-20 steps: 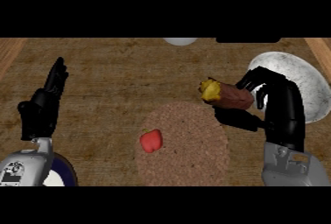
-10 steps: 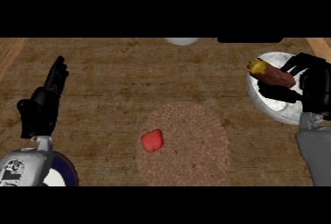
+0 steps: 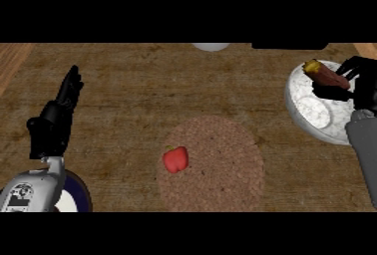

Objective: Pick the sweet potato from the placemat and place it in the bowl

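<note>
The sweet potato [image 3: 324, 73], brown with a yellow end, lies tilted over the far rim of the white bowl [image 3: 313, 114] at the right edge. My right hand [image 3: 352, 82] is over the bowl with its fingers curled round the potato's right end. The round woven placemat [image 3: 221, 167] lies in the middle near the front and carries only a red pepper [image 3: 175, 159]. My left hand [image 3: 55, 117] rests open at the left, fingers pointing away, far from the mat.
A pale round object [image 3: 211, 47] peeks in at the far edge. A dark flat shape [image 3: 290, 46] sits at the far right. Wooden counter edges show at the far left and far right corners.
My right hand has carried the sweet potato from beside the mat's far right up and over to the bowl. The left hand and the pepper have stayed put.
</note>
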